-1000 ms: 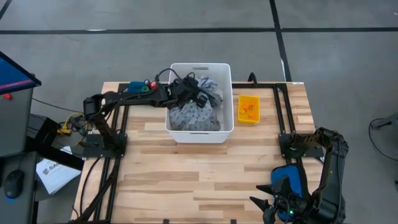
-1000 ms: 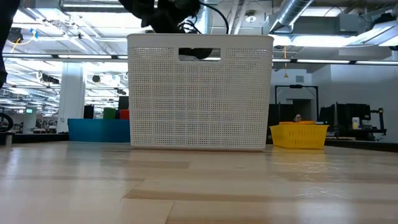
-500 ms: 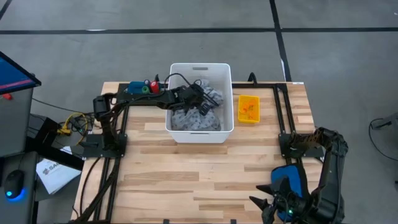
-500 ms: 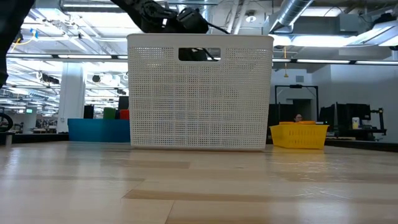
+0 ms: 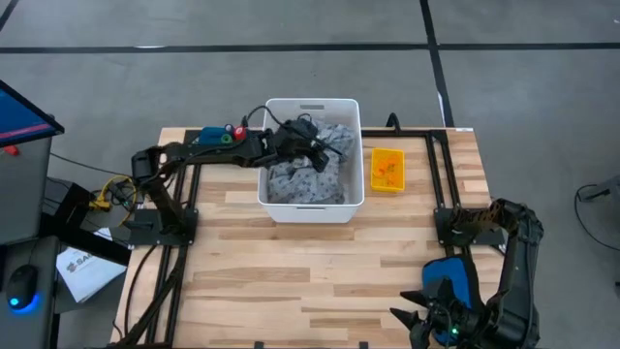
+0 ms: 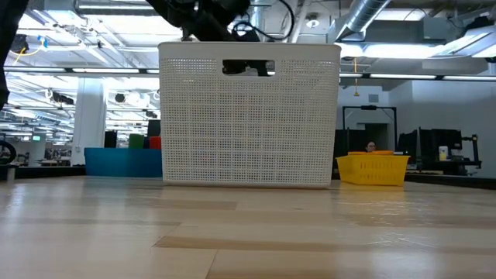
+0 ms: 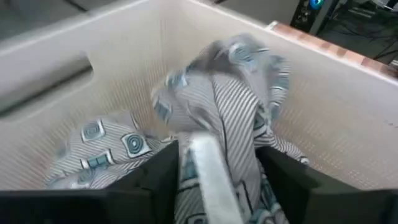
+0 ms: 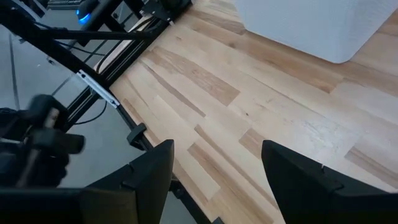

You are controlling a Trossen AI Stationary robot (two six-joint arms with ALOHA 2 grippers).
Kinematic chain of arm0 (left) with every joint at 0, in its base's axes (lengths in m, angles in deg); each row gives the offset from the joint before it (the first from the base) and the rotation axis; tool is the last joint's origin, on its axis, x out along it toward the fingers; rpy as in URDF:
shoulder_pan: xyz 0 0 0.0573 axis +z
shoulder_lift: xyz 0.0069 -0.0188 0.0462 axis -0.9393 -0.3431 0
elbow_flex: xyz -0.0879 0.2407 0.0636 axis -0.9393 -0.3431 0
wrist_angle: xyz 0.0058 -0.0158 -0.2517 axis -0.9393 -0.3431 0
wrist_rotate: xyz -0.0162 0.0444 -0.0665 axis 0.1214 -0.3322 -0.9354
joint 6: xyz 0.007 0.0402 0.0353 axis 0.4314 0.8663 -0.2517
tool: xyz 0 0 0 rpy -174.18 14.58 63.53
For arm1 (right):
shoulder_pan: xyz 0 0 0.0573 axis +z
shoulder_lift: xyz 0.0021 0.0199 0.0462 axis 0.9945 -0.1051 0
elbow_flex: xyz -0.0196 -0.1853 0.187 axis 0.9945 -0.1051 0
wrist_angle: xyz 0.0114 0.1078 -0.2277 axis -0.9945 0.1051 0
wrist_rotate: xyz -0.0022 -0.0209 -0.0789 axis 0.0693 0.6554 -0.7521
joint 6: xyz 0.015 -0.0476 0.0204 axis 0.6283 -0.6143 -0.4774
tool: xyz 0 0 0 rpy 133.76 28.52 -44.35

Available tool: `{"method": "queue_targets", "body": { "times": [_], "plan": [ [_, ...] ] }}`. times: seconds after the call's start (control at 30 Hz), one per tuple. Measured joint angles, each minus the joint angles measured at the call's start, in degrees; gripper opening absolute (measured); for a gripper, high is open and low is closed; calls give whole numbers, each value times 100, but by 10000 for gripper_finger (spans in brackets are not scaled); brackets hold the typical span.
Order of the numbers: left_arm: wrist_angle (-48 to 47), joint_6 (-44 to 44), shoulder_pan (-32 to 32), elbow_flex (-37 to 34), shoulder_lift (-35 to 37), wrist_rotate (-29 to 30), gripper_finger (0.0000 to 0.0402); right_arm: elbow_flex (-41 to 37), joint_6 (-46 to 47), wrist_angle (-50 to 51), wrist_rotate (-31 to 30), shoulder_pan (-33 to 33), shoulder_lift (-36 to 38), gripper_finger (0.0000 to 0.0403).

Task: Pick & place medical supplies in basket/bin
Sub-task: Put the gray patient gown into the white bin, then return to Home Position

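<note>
While the left claw (image 5: 312,145) is reached over the white perforated plastic basket (image 5: 278,207), a fold of the grey patterned cloth gown (image 7: 230,118) is seen between its parted fingers (image 7: 163,177); whether the fold is gripped cannot be told. Most of the gown is piled inside the basket. The right claw (image 8: 214,168), fingers apart, is parked high over the wooden tabletop's (image 5: 291,281) near corner.

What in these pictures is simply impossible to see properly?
- Low view: the white basket hides its own contents behind its front wall.
- Left wrist view: the patterned gown fills the gap between the left gripper fingers; whether they pinch it is unclear.
- High view: the yellow bin holds orange items too small to identify.
- High view: the right gripper, near the table's front edge, is partly cut off.
</note>
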Motion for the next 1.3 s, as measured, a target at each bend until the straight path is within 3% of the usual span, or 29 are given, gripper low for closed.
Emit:
{"method": "queue_targets", "body": {
  "times": [0.27,0.47,0.57,0.67,0.7,0.8,0.9,1.07,1.2,1.3],
  "plan": [
    [-451,464,76,-3,667,58,241,0,-40,40,0,-2,0,240],
    [-427,1158,-4,-2,1627,51,250,0,-40,25,-26,-2,0,240],
    [-558,1598,-11,-2,2324,-497,243,0,-38,24,-35,-2,0,240],
    [-737,2163,-4,-230,3235,-1797,230,0,-14,24,-44,-2,0,240],
    [-855,2213,-6,-416,3532,-1985,224,0,-14,26,-44,-2,0,240],
    [-863,2070,-13,-1313,4426,-2223,206,0,2,32,-58,-2,0,240],
    [369,1476,-72,-2499,5133,-2198,181,0,2,42,-87,-27,0,240],
    [3244,827,-553,-4047,5064,-2244,118,0,-3,45,-86,-89,47,240],
    [3470,828,-892,-4177,4916,-2528,69,2,0,23,-80,-140,123,240],
    [2863,833,-1172,-4172,5218,-3012,39,2,-38,-60,-85,-207,144,240]
  ]
}}
